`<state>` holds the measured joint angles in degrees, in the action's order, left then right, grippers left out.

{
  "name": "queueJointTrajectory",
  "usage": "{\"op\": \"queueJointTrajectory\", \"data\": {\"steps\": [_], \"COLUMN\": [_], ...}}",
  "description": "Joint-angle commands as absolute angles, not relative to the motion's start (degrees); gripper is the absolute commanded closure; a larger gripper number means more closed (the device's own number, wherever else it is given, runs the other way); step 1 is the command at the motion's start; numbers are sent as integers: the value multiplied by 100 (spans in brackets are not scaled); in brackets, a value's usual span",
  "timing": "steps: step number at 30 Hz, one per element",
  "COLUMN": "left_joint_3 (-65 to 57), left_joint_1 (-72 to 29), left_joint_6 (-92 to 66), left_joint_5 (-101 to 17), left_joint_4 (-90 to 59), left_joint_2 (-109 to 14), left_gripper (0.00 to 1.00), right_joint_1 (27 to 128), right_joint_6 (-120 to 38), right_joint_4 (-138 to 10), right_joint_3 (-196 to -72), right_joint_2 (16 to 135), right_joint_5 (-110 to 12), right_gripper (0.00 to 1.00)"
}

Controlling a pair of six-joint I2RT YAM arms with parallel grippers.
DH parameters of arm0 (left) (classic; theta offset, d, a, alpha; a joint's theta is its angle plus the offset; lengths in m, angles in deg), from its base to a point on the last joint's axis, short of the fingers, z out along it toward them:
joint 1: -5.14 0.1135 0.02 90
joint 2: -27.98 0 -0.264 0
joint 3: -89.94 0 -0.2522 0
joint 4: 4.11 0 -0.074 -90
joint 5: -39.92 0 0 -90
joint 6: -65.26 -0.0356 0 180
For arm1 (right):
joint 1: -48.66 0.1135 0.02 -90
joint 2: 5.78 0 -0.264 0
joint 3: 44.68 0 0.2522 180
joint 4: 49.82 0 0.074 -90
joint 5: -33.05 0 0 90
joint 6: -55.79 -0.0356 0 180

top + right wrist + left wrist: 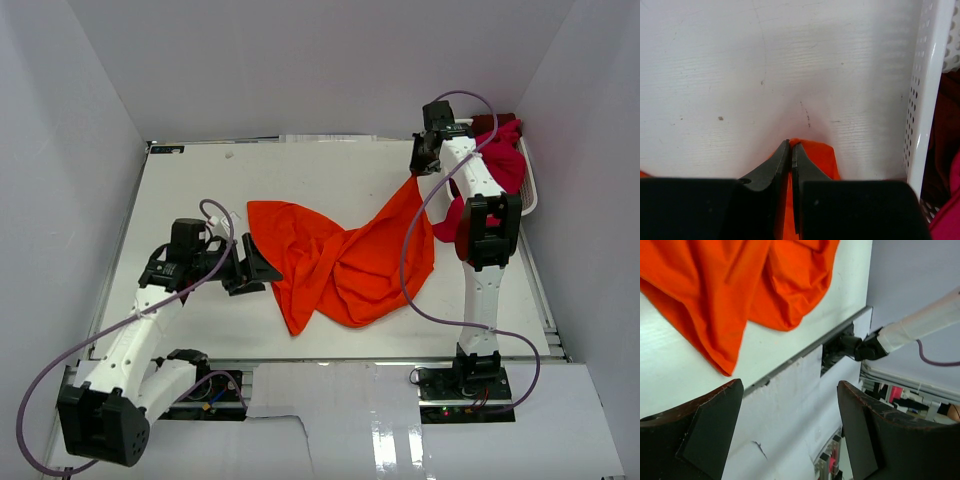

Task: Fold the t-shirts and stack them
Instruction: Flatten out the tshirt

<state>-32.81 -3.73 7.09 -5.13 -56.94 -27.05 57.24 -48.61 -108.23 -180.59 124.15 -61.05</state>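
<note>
A large bright orange t-shirt [340, 255] lies crumpled across the middle of the white table. My right gripper [418, 172] is shut on its far right corner and holds that corner up, so the cloth stretches toward it; in the right wrist view the orange cloth [815, 155] is pinched between the fingers. My left gripper [262, 268] is open and empty at the shirt's left edge; its wrist view shows the orange shirt [740, 285] beyond the fingers. Crimson-magenta and dark red t-shirts [498, 160] are piled in the basket at the far right.
A white lattice basket [530, 185] stands at the table's far right edge; its wall [922, 100] is just right of my right gripper. White walls enclose the table. Purple cables loop off both arms.
</note>
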Motion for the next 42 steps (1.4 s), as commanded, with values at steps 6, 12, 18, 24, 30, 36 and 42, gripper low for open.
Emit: {"op": "queueJointTrajectory", "data": {"steps": [6, 12, 18, 24, 30, 36, 42], "left_joint_3": [-4016, -4588, -4642, -4764, -4923, -4870, -4835], "left_joint_1": [-1278, -1604, -2070, -2220, -2386, -2790, -2967], "left_joint_6": [2367, 2684, 2764, 2922, 3142, 3273, 3379], "left_joint_5": [-1201, -1851, -2721, -3030, -2828, -2959, -3057], "left_joint_4": [-5602, -5619, -5646, -5173, -4627, -4460, -4302], "left_joint_2": [-1879, -1474, -1938, -2475, -3002, -3459, -3732], "left_gripper": [13, 13, 12, 12, 17, 19, 25], "right_joint_1": [5701, 5692, 5692, 5692, 5692, 5692, 5692], "right_joint_6": [-4863, -4836, -4819, -4810, -4784, -4731, -4731], "right_joint_4": [-10384, -10252, -10156, -10103, -10067, -10059, -10041], "right_joint_3": [-18026, -17850, -17692, -17639, -17613, -17630, -17621], "right_joint_2": [12377, 12254, 12149, 12122, 12166, 12184, 12184], "right_joint_5": [-5959, -5976, -5958, -5950, -5932, -5985, -5985], "right_gripper": [92, 92, 92, 92, 92, 92, 92]}}
